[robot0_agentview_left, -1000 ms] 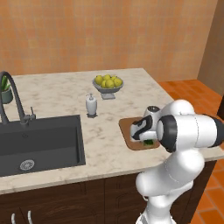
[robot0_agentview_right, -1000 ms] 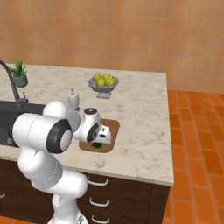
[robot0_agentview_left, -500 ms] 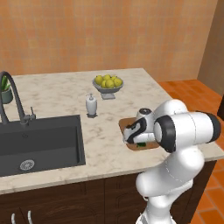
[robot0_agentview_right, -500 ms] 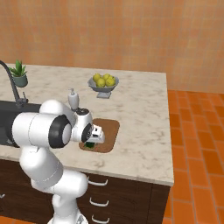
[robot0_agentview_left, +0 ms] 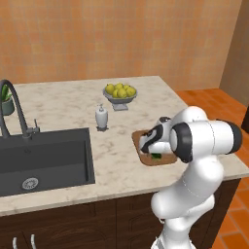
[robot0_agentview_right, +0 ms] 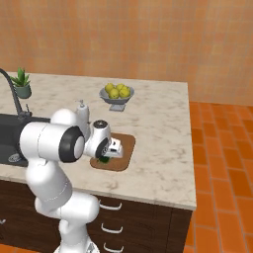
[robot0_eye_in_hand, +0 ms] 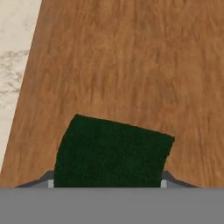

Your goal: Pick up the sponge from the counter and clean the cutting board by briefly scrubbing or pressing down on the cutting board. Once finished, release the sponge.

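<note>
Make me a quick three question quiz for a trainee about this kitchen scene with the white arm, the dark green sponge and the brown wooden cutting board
1. True or false: the gripper is shut on the dark green sponge.
2. What lies under the sponge? A) the flat brown wooden cutting board B) the dark grey sink basin C) the bowl of yellow lemons
3. Fill in: the white soap dispenser stands on the beige marble counter between the sink basin and the ____.

Key:
1. True.
2. A.
3. Cutting board.
</note>
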You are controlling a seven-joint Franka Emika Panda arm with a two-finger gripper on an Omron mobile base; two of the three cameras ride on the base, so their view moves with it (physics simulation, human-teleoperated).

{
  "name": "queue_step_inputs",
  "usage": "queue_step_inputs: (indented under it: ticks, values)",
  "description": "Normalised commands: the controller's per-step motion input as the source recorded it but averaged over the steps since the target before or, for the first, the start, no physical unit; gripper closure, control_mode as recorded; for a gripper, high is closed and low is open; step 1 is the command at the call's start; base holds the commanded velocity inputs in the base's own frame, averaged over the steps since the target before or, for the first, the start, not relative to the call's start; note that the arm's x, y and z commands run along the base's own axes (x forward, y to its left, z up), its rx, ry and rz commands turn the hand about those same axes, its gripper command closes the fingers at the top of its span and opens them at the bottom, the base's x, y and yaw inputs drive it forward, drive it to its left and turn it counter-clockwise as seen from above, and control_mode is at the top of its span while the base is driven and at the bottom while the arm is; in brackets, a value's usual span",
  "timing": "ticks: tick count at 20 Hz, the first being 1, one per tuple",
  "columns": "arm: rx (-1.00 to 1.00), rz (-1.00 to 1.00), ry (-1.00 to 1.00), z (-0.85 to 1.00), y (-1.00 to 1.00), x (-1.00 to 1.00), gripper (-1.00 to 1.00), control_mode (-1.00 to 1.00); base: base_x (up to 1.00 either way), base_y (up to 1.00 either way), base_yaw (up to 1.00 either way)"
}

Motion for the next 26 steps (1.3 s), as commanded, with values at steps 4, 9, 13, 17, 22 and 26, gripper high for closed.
queue_step_inputs:
  ticks: [4,9,13,17,22,26]
  values:
    - [0.06,0.00,-0.02,0.17,-0.11,0.62,1.00,-1.00,0.00,0.00,0.00]
    - [0.00,0.00,0.00,-0.33,0.00,0.29,1.00,-1.00,0.00,0.00,0.00]
    - [-0.08,0.00,-0.05,-0.91,0.01,0.00,1.00,-1.00,0.00,0.00,0.00]
    - [0.00,0.00,-0.07,-0.04,-0.38,0.09,1.00,-1.00,0.00,0.00,0.00]
    - [0.00,0.00,0.00,-0.01,-0.41,0.01,1.00,-1.00,0.00,0.00,0.00]
    - [-0.01,0.00,0.00,-0.36,-0.08,0.14,1.00,-1.00,0.00,0.00,0.00]
